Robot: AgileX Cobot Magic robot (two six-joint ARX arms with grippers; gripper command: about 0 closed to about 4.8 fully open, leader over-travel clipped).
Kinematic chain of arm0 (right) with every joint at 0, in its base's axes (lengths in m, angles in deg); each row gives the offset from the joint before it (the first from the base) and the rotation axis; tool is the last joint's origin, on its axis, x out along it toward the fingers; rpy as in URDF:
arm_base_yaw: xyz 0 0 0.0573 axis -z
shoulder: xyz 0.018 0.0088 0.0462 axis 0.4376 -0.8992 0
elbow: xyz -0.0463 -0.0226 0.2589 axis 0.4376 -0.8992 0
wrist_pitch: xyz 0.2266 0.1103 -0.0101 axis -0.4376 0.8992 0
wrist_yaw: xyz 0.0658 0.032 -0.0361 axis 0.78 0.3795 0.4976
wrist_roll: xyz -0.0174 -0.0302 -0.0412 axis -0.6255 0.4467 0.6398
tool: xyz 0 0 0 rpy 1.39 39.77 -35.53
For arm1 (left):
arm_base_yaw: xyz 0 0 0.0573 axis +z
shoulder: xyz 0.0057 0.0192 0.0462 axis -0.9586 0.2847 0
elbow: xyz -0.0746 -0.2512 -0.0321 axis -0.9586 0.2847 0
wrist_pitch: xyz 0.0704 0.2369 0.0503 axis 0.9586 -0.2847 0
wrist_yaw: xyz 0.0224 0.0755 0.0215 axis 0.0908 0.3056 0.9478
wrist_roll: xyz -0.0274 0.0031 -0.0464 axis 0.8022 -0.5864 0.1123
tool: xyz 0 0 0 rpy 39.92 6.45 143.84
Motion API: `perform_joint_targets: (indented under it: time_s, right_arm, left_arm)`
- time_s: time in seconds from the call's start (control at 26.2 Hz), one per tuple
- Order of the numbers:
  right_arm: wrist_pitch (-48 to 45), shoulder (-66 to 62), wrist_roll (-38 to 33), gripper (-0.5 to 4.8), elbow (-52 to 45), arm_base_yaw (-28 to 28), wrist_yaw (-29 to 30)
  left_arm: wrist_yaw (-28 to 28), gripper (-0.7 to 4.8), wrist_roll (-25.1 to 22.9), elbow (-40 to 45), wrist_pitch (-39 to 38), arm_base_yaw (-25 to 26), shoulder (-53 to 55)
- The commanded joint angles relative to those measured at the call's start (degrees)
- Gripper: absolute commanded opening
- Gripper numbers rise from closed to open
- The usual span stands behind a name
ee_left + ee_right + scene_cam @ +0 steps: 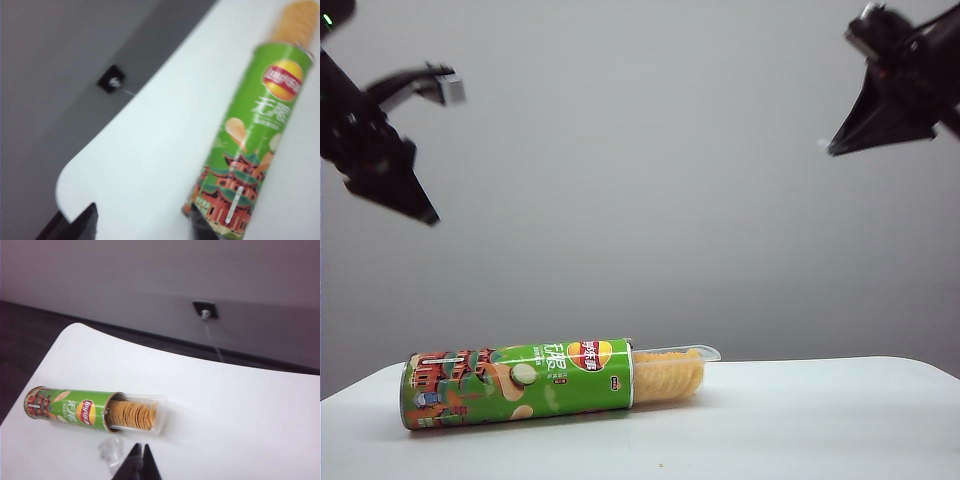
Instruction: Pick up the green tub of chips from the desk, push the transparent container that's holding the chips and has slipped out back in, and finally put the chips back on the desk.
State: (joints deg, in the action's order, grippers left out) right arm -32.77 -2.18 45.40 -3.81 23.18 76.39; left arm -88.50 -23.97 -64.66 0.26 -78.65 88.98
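- Tub (pixel 517 384) lay sideways on the worktop (pixel 800 420), tray (pixel 672 372) of chips (pixel 131 415) slid out, ungrasped.
- Left tool (pixel 142 222), parted, hung above it.
- Right tool (pixel 140 462), closed on a small piece of clear plastic, hung high.

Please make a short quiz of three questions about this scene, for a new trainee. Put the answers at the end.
1. True or false: the green tub of chips stands upright on the desk.
2. The transparent container sticks out of the tub toward which side in the exterior view? A) left B) right C) it is fully inside
3. Which claw is shut, the left claw or the right claw?

Key:
1. False: it lies on its side.
2. B.
3. The right claw: its fingers meet in the right wrist view. The left claw's fingers stand apart. Both claws hang above the desk, holding nothing but a small piece of clear plastic in the right one.
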Motion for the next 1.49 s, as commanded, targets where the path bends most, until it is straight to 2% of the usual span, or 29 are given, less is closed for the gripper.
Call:
perform_joint_targets:
  time_s: [0.04, 0.11, 0.19, 0.3, 0.46, 0.72, 0.8, 0.95, 1.33, 1.37, 1.45, 1.49]
  right_arm:
    - [-2.71, -3.67, 0.09, -0.05, 1.29, 0.63, 4.20]
    - [-2.82, -5.84, 0.09, -0.05, 2.10, 0.98, 5.22]
    - [-2.82, -9.29, 0.02, -0.05, 3.76, 1.86, 7.63]
    - [-2.64, -13.70, -0.26, -0.05, 6.27, 3.26, 12.00]
    - [-2.60, -17.20, -0.37, -0.05, 7.82, 4.13, 15.54]
    - [-2.91, -19.85, -0.33, -0.05, 7.80, 4.72, 16.81]
    - [-3.48, -20.59, -0.33, -0.05, 7.80, 4.74, 17.57]
    - [-4.28, -20.70, -0.33, -0.05, 7.78, 4.74, 19.04]
    - [-4.76, -20.72, 0.13, -0.05, 7.78, 5.51, 18.71]
    - [-4.74, -20.72, 0.13, -0.05, 7.78, 5.75, 18.73]
    - [-4.76, -20.83, 0.13, -0.05, 7.78, 5.77, 18.73]
    - [-4.76, -20.90, 0.13, -0.05, 7.78, 5.77, 18.71]
  left_arm:
    - [-1.11, 3.00, -2.05, -1.18, 0.35, -0.66, 3.17]
    - [-1.14, 4.00, -2.38, -2.03, -0.66, -0.68, 4.96]
    - [-1.33, 4.79, -2.73, -3.89, -3.39, -1.18, 7.50]
    - [-2.75, 4.79, -2.80, -7.58, -9.29, -1.77, 11.17]
    - [-2.60, 4.79, -3.19, -9.25, -11.08, -2.84, 13.94]
    - [-0.11, 4.79, -5.68, -10.95, -14.95, -3.69, 18.45]
    - [2.51, 4.79, -8.79, -11.28, -15.10, -4.00, 20.48]
    - [4.22, 4.79, -13.66, -11.65, -14.53, -5.31, 23.80]
    - [7.52, 4.79, -13.25, -11.63, -11.08, -7.04, 32.24]
    - [8.24, 4.58, -13.20, -11.63, -9.77, -7.13, 32.24]
    - [8.92, 3.46, -13.14, -11.63, -8.04, -7.37, 32.24]
    - [8.96, 3.23, -13.14, -11.63, -7.89, -7.43, 32.24]
